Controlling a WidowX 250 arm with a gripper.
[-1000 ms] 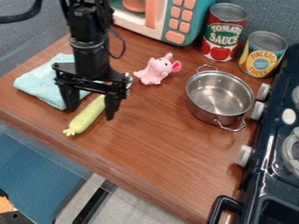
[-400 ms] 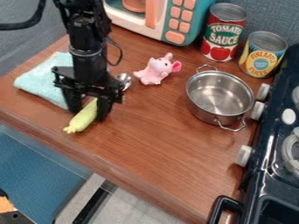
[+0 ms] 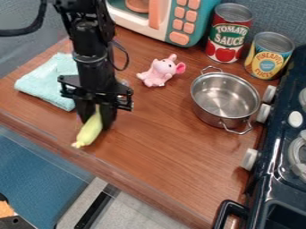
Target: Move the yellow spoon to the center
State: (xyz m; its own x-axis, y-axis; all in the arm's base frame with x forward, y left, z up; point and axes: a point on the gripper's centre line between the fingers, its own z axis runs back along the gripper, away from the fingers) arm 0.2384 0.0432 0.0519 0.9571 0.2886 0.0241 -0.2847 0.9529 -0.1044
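Gripper (image 3: 95, 125): left of centre in the frame, pointing down over the counter (image 3: 161, 138). Fingers closed on the yellow part of the spoon (image 3: 88, 133), one on each side of it. The black arm (image 3: 90, 42) enters from the top edge, upper left.

Spoon: left of the frame, slightly below mid-height, well apart from the counter's middle. The yellow part slants, its knobbed end toward the lower left and near the counter's front edge. Its upper end is hidden by the gripper. Contact between spoon and counter cannot be determined.

Towel (image 3: 48, 85): light blue, folded, flat on the counter at left, just beside the gripper.

Toy (image 3: 156, 74): pink animal, upper middle, right of the arm.

Pot (image 3: 206, 105): metal, two handles, upright, right of centre; interior shows no contents.

Microwave (image 3: 206, 18): teal and white with pink buttons, top edge of the frame.

Red can (image 3: 227, 38): upright, upper right, beside the microwave.

Yellow can (image 3: 269, 58): upright, to the right of the red can.

Stove (image 3: 272, 165): dark, white knobs, along the right edge.
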